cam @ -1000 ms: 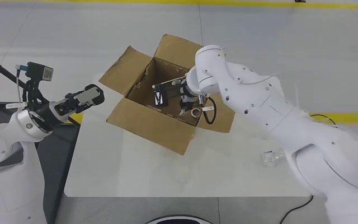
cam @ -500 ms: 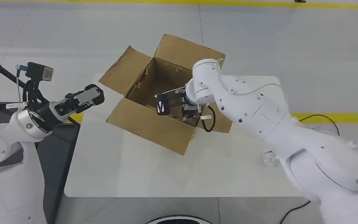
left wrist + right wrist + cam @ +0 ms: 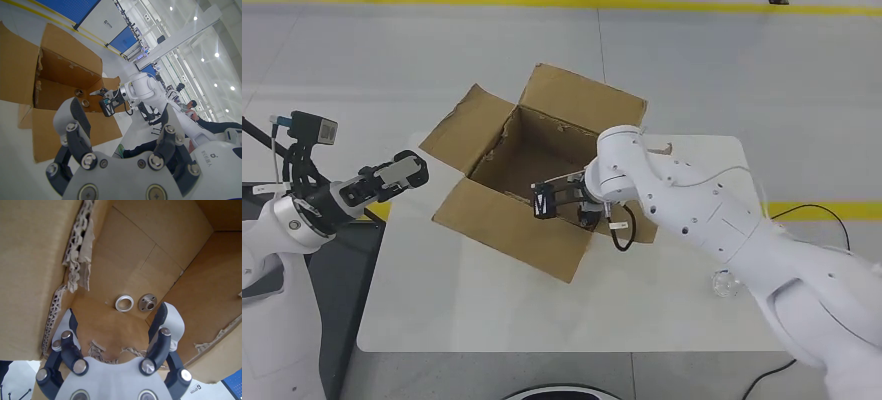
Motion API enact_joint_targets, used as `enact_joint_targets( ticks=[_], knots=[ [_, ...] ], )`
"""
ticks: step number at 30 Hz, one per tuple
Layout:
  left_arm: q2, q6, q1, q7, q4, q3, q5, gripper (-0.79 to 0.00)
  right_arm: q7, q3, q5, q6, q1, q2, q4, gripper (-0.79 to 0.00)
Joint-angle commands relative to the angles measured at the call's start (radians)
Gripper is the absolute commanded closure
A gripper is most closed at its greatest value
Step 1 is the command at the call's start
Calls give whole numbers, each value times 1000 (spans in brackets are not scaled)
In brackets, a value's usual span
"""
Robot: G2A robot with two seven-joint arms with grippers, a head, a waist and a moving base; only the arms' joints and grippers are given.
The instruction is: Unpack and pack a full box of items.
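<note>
An open cardboard box (image 3: 504,223) stands on the white table (image 3: 492,300), flaps spread. On its floor lie a silver ring (image 3: 124,302) and a flanged metal fitting (image 3: 147,305), side by side near a corner; they appear again as the ring (image 3: 85,102) and fitting (image 3: 78,92). My right gripper (image 3: 118,313) hangs open and empty over the box's near right wall (image 3: 577,205), tilted toward the inside. My left gripper (image 3: 407,172) is open and empty, off the table's left edge, pointing at the box (image 3: 62,64).
A small clear object (image 3: 727,283) lies on the table near its right edge. The box's inner walls are torn and frayed (image 3: 79,256). Bare table surface runs along the front. A dark stand (image 3: 337,290) sits left of the table.
My right gripper has moved down and toward the box's near right wall, still empty. The left arm has not moved.
</note>
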Motion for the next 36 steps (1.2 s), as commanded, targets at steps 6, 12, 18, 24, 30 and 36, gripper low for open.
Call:
enact_joint_targets(
  ticks=[6,12,18,24,30,36],
  knots=[
    [0,0,0,0,0,0,0,-785,72,0,54,72,-14,76,-119,-785],
    [0,0,0,0,0,0,0,-785,134,0,94,134,-28,143,-218,-785],
    [0,0,0,0,0,0,0,-785,183,0,123,183,-37,207,-289,-785],
    [0,0,0,0,0,0,0,-785,224,0,154,225,-25,256,-331,-785],
    [0,0,0,0,0,0,0,-785,233,0,189,234,-19,288,-351,-785],
    [0,0,0,0,0,0,0,-785,213,27,240,213,0,300,-345,-785]
  ],
)
